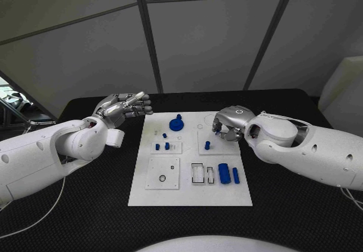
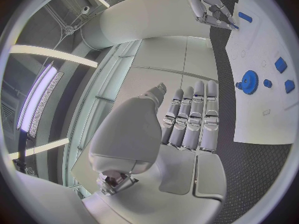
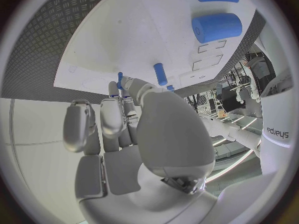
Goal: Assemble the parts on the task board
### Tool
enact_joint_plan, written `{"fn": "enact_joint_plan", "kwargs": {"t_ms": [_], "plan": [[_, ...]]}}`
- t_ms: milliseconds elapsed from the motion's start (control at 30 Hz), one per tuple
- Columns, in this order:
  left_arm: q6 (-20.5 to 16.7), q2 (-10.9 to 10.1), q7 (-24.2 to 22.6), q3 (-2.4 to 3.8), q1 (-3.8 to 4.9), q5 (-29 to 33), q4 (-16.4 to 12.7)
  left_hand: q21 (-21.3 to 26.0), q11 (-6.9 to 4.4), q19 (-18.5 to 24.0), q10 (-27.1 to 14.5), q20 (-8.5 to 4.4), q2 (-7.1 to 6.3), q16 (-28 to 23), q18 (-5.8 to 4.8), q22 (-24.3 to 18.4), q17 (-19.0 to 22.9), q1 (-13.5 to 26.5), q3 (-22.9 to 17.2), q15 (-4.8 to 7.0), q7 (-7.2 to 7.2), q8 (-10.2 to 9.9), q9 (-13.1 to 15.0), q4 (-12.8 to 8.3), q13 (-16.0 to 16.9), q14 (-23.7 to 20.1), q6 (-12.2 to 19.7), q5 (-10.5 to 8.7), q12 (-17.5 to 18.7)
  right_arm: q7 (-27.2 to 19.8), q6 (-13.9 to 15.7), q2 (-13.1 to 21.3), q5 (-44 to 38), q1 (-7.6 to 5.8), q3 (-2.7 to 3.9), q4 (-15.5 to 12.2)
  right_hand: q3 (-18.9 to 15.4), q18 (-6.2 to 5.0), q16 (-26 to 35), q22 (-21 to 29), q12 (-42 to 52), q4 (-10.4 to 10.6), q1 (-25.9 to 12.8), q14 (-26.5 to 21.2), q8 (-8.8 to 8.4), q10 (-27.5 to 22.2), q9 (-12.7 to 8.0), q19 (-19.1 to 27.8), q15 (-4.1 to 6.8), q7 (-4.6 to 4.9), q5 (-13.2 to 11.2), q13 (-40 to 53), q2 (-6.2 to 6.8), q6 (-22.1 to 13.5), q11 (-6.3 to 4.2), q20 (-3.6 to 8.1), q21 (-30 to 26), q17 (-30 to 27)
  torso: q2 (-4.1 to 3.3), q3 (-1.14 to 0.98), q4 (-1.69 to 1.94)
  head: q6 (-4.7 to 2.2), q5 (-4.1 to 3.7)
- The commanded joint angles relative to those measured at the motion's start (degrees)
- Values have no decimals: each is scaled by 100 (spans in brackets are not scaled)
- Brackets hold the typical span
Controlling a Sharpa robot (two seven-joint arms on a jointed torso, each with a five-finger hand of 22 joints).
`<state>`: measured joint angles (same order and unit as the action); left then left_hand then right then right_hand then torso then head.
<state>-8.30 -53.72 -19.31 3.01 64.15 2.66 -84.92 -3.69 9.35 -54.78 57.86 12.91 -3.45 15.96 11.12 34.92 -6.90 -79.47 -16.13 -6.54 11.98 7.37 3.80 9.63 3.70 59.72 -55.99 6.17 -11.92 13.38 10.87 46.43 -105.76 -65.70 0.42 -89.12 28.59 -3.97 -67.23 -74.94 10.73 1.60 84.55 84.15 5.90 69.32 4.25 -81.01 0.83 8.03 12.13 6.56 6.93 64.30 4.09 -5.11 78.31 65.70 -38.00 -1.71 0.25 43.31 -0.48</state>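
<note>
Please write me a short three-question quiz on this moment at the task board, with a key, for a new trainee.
1. True or false: the left hand is gripping the blue gear.
2. Which hand is over the task board? A. the left hand B. the right hand C. neither
3. Fill in: in the head view, the thick blue cylinder lies on the board beside a thinner blue ___.

Key
1. False: the left hand is off the board's edge, over the black table, fingers apart and holding nothing.
2. B: the right hand is above the board's far right corner, fingers curled in; a small blue part is seen between its fingertips.
3. Pin, on the cylinder's right.
</note>
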Motion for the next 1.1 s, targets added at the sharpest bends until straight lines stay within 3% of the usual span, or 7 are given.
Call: {"fn": "enact_joint_plan", "kwargs": {"t_ms": [33,300,600,767,867,1033,1100], "plan": [[86,16,-114,5,2,25,10,-40,-23,-39,19,-8,28,-37,-59,-8,-8,-40,11,-2,13,18,5,-42,-7,42,-42,4,-21,70,360,89,-44,-12,10,-177,40,74,-32,-451,-36,-2,-85,280,-26,71,-10,-43,17,9,48,4,24,24,-33,4,41,9,11,6,0,-11,7],[93,51,-111,5,0,25,39,-40,-20,-45,12,-8,19,-50,-61,-18,-7,-40,15,-4,16,18,4,-48,-8,35,-38,3,-18,62,542,237,238,-16,44,-697,62,78,-74,-477,-62,-17,-136,280,-46,62,-16,-50,9,19,61,2,53,11,-23,-2,67,28,5,5,-2,-11,75],[99,133,-111,5,0,24,89,-40,-19,-46,10,-8,17,-52,-62,-19,-6,-40,16,-5,17,17,3,-49,-8,33,-37,3,-17,-48,591,35,491,-14,51,-1123,84,82,-105,-499,-90,-24,-182,279,-67,44,-22,-57,1,29,70,-2,67,-8,-13,-10,88,38,-1,12,14,20,201],[108,175,-107,5,1,22,113,-39,-19,-47,8,-8,14,-56,-62,-23,-6,-41,17,-6,18,17,3,-52,-8,31,-36,3,-16,-113,554,-162,562,-12,47,-1123,88,84,-109,-506,-93,-26,-185,279,-69,43,-22,-62,0,29,73,-2,67,-9,-13,-11,96,39,-6,13,3,61,318],[117,217,-106,6,2,21,143,-38,-18,-48,5,-9,10,-63,-63,-29,-6,-42,19,-7,19,17,2,-57,-8,28,-35,4,-15,-156,519,-306,579,14,44,-1056,93,83,-110,-507,-96,-30,-186,279,-71,41,-23,-61,-1,30,77,-3,66,-11,-13,-12,96,37,-15,8,16,102,384],[117,276,-107,6,6,21,180,-37,-17,-49,4,-8,7,-66,-64,-32,-6,-42,20,-8,20,17,2,-58,-8,27,-34,4,-14,-251,455,-535,561,191,42,-914,112,84,-123,-517,-111,-47,-196,277,-82,34,-25,-62,-5,36,99,-4,65,-19,-7,-16,106,35,-8,21,9,143,486],[117,286,-107,7,7,20,182,-36,-15,-50,3,-8,4,-70,-65,-36,-5,-38,23,-9,22,17,1,-58,-8,26,-32,3,-14,-306,419,-642,527,277,41,-842,121,84,-131,-517,-117,-57,-197,276,-88,30,-26,-60,-7,39,108,-4,66,-26,-4,-18,106,37,-16,14,4,163,512]]}}
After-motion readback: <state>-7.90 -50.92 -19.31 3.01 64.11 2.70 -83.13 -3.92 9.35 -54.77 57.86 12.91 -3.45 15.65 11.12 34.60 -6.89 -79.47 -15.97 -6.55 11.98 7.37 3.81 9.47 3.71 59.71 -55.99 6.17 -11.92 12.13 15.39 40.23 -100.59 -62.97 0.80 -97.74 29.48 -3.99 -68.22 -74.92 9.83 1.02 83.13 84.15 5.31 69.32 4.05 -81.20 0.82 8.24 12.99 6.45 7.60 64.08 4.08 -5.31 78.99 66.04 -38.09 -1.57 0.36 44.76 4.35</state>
